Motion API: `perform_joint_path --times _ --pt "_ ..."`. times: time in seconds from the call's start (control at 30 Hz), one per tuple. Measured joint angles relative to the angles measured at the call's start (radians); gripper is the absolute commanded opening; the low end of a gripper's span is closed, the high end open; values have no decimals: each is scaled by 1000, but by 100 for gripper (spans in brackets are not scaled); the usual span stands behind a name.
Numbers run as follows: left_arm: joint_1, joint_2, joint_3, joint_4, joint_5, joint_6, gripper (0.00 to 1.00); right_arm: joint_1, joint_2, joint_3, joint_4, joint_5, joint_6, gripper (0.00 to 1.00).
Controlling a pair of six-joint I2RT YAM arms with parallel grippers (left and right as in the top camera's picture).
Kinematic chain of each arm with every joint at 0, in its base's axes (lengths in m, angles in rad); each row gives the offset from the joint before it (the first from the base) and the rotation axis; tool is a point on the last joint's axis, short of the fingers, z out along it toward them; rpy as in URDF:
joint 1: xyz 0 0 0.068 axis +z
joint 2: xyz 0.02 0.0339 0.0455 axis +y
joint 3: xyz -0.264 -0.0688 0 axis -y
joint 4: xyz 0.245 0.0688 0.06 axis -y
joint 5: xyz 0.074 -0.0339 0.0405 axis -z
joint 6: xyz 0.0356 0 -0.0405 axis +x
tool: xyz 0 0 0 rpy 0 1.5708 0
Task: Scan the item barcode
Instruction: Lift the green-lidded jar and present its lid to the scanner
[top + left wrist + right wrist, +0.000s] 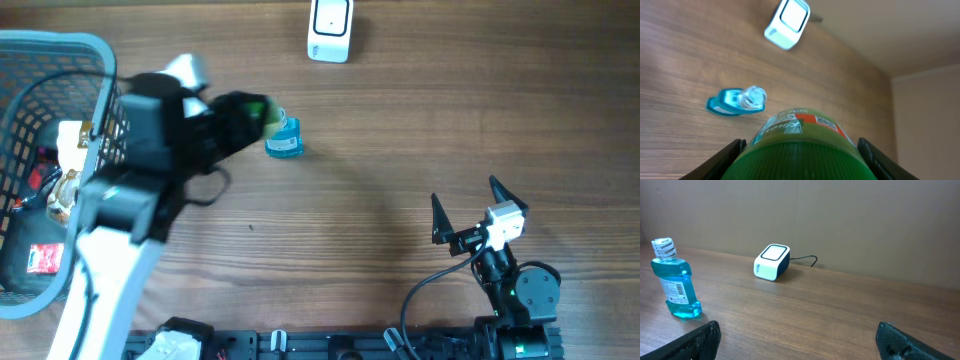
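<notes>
Gripping the green plastic bottle with the orange-and-white label (800,145), the left jaws hold it above the counter (400,150), long axis aimed forward. The white box scanner (787,22) sits ahead, past the upright blue mouthwash bottle (730,102). Right jaws gape wide, empty, farther off.

Left edge: basket (60,45); top centre: scanner (329,30); left of centre: mouthwash bottle (284,140) on table (400,120), drink bottle (265,112) in left gripper (240,118) just upper-left of it; lower right: right gripper (465,192).
</notes>
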Motion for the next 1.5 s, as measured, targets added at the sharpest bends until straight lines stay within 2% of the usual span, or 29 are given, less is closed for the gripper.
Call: perform_joint_path --times 0.1,0.2,0.33,0.6,0.67,0.73,0.83,0.9,1.0,1.2,1.23,1.3,1.37,1.5 --pt "-169 150 -2 74 -114 -82 60 0 0 0 0 0 0 100" --pt "-294 288 -2 161 -162 -145 60 0 0 0 0 0 0 100" --pt "-410 422 -2 200 -219 -243 61 0 0 0 0 0 0 100" --pt "-485 478 -3 190 -379 -536 63 0 0 0 0 0 0 100" --pt "-490 479 -3 136 -415 -668 62 0 0 0 0 0 0 100" --pt "-491 488 -3 87 -445 -800 57 0 0 0 0 0 0 100" --pt "-492 549 -3 87 -457 -922 59 0 0 0 0 0 0 100" --pt "-496 611 -3 90 -460 -986 61 0 0 0 0 0 0 100" --pt "-497 688 -3 112 -460 -1019 61 0 0 0 0 0 0 100" --pt "-497 734 -1 122 -460 -1181 73 0 0 0 0 0 0 100" --pt "-497 735 -1 121 -447 -1222 84 0 0 0 0 0 0 100" --pt "-497 741 -1 122 -430 -1270 98 0 0 0 0 0 0 100" --pt "-497 747 -1 127 -408 -1324 100 0 0 0 0 0 0 100" --pt "-497 748 -1 176 -374 -1350 100 0 0 0 0 0 0 100"
